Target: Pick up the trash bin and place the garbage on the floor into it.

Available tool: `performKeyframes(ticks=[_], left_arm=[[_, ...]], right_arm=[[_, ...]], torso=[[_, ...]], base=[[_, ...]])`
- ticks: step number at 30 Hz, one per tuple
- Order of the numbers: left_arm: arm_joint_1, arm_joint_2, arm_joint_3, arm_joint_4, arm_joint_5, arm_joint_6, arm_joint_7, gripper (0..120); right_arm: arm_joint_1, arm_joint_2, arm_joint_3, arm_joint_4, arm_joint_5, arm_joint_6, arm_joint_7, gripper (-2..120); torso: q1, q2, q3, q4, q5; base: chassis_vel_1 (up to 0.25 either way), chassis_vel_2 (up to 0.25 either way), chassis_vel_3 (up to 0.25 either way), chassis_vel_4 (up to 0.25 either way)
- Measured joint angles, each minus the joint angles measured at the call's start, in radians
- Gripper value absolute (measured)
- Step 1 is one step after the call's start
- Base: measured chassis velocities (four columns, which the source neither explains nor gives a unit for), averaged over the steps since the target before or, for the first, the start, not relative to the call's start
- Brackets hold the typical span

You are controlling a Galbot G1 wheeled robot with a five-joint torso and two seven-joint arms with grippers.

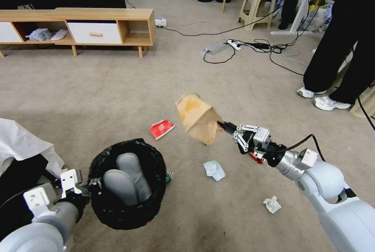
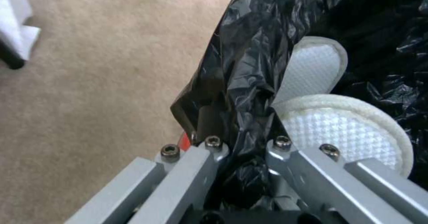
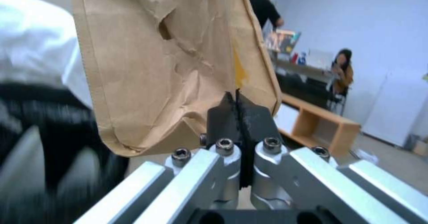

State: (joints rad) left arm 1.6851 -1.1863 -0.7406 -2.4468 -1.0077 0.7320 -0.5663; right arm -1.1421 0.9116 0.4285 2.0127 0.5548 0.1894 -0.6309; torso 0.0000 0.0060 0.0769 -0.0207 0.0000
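Nearest the robot, the left end effector [image 1: 88, 184] is clamped on the rim of the bin [image 1: 127, 183], pinching the black bag [image 2: 249, 83] and holding the bin low at the robot's left. Two white slippers [image 1: 127, 177] lie inside it already.

Just beyond, the right end effector [image 1: 223, 126] is closed tight on one corner of the brown paper bag [image 1: 197, 117], which hangs clear of the floor [image 1: 97, 95], to the right of the bin mouth and a little past it. So the bin is in hand and one piece of garbage is lifted but not yet dropped in.

By my reading, several pieces are left on the carpet: a red carton [image 1: 161, 128] just past the bin, a pale blue crumpled piece [image 1: 214, 170] between the arms, a white tissue [image 1: 272, 204] by the right arm, and something green [image 1: 168, 177] at the bin's right edge.

The path from bag to bin looks open. Farther off, cables and a grey power brick [image 1: 215, 48] lie on the floor, a person's sneakers [image 1: 326, 102] stand to the right, and a wooden cabinet [image 1: 97, 25] bounds the far left.
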Motion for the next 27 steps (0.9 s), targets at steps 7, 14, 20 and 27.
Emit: performKeyframes(ticks=[7, 14, 20, 27], left_arm=[[-0.016, -0.013, 0.098, 0.0, 0.045, 0.003, 0.0, 4], [-0.049, -0.029, 0.154, 0.004, 0.057, 0.003, 0.002, 4], [-0.075, -0.035, 0.175, 0.006, 0.039, 0.004, 0.004, 4], [-0.097, -0.037, 0.173, 0.005, 0.006, 0.004, 0.004, 4]], right_arm=[[0.04, 0.025, -0.057, 0.022, 0.064, -0.016, 0.0, 0], [0.09, 0.06, -0.158, 0.005, 0.061, -0.021, -0.029, 0], [0.117, 0.083, -0.237, -0.042, 0.035, -0.017, -0.099, 0], [0.119, 0.094, -0.259, -0.079, -0.012, -0.003, -0.168, 0]], torso=[[0.0, 0.0, 0.0, -0.0001, 0.0], [0.0, 0.0, 0.0, 0.0, 0.0], [0.0, 0.0, 0.0, 0.0001, 0.0], [0.0, 0.0, 0.0, 0.0, -0.0001]], base=[[0.0, 0.0, 0.0, 0.0], [0.0, 0.0, 0.0, 0.0], [0.0, 0.0, 0.0, 0.0], [0.0, 0.0, 0.0, 0.0]])
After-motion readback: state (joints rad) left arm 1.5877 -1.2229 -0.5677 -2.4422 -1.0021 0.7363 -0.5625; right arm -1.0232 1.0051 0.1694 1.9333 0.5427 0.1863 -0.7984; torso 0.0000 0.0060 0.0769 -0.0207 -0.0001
